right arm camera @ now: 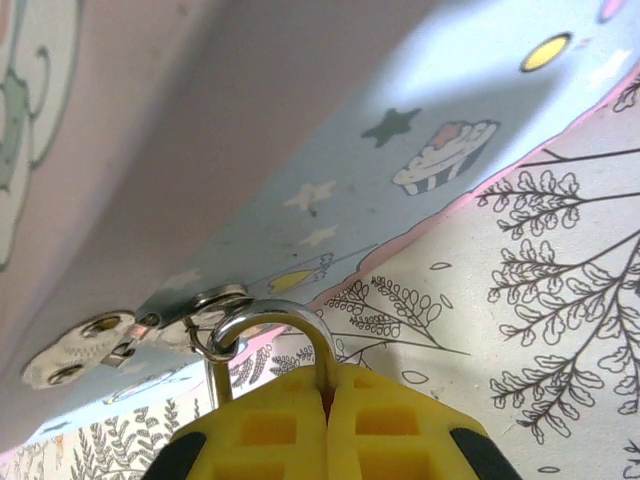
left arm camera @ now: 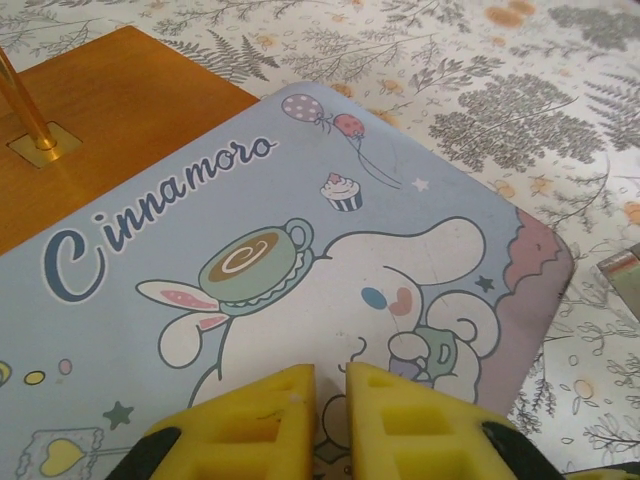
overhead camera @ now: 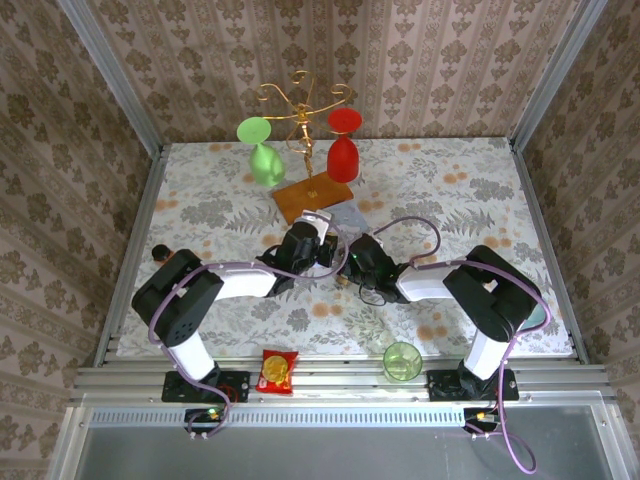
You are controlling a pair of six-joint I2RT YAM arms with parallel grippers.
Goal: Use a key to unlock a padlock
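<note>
My right hand [right arm camera: 328, 400] is clamped fully shut on the padlock [right arm camera: 275, 318]. One leg of it is held between the tips of the yellow pads, and the silvery shackle arches out above them, threaded through the hasp ring [right arm camera: 205, 340] on the edge of the Cinnamoroll tin [right arm camera: 330, 150]. So the padlock hangs at the tin's rim, right at my fingertips.

My left hand [left arm camera: 330, 410] hovers over the tin's lid with its pads drawn almost together, leaving a slim gap. Whether the key is pinched in there I cannot tell.

I judge the step in hand to be bringing key to keyhole. To do it well I would hold the right grip firm so the lock cannot swing on the ring. I would turn the lock so its keyhole end faces the left hand, bring the left hand in slowly along the line of the keyhole, and twist only once the key is seated.

The tin sits shut on the bench [overhead camera: 480, 190], so its contents are hidden. The green cup [overhead camera: 402, 360] at the near edge looks empty. The green glass [overhead camera: 264, 160] and the red glass [overhead camera: 343, 150] hang upside down on the gold wire stand [overhead camera: 302, 105].
</note>
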